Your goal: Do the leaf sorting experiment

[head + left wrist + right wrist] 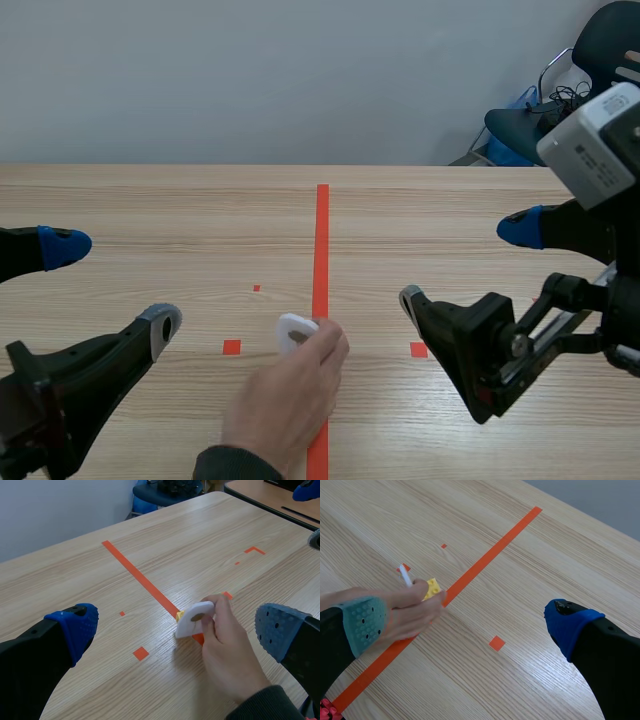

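Looking from between the arms, what lies on the table [150,200]?
— A person's hand [285,395] comes in from the near edge, its fingertips pinching a white card [293,330] just left of the long tape line [322,220]. The left gripper [115,288] and right gripper [465,265] flank it, well apart from it, each with fingers spread wide and nothing between them.
And past the left wrist?
— The hand [230,655] grasps the card [195,622], tilted on edge ahead of the gripper and right at the line. The card bears a brown oval mark (too small to name). A yellow studded block [179,615] peeks out just behind it.
And the right wrist?
— The card [406,576] shows edge-on, sticking up from the hand [405,612], with the block [432,587] at the fingertips beside the line. A red studded piece [325,711] sits just beside the grey-green-padded finger.
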Robot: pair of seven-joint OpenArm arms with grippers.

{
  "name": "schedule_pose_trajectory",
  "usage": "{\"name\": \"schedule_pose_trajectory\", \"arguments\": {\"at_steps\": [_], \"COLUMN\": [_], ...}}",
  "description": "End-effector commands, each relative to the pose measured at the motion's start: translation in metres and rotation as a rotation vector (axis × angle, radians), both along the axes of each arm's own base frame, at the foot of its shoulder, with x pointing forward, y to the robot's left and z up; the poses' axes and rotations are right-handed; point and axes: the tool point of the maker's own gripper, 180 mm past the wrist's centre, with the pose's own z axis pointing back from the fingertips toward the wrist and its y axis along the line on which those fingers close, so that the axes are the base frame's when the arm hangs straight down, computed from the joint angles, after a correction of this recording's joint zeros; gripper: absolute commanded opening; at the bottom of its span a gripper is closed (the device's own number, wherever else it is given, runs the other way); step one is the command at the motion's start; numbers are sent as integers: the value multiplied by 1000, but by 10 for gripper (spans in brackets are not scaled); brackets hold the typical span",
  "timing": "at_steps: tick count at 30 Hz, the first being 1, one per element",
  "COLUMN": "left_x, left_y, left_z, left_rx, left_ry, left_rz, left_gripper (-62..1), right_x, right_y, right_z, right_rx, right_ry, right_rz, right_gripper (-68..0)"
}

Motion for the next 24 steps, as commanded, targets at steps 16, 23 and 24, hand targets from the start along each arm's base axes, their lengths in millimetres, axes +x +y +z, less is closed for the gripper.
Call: {"name": "schedule_pose_trajectory", "arguments": {"at_steps": [16,23,24], "left_x": [1,0,0], "left_y": [-1,-1,-1], "left_z": [3,-1,-1], "left_rx": [-7,9,8], "left_ry": [-7,14,13], "left_rz": [-6,-8,-8], "left_gripper": [14,14,14], "right_x": [3,5,6], "right_y": [-1,-5,-5], "right_z": [6,-9,-15], "right_rx": [15,-4,-1], "right_ry": [-21,14,24], "right_rz": [-3,-13,-14], "right_gripper": [4,4,4]}}
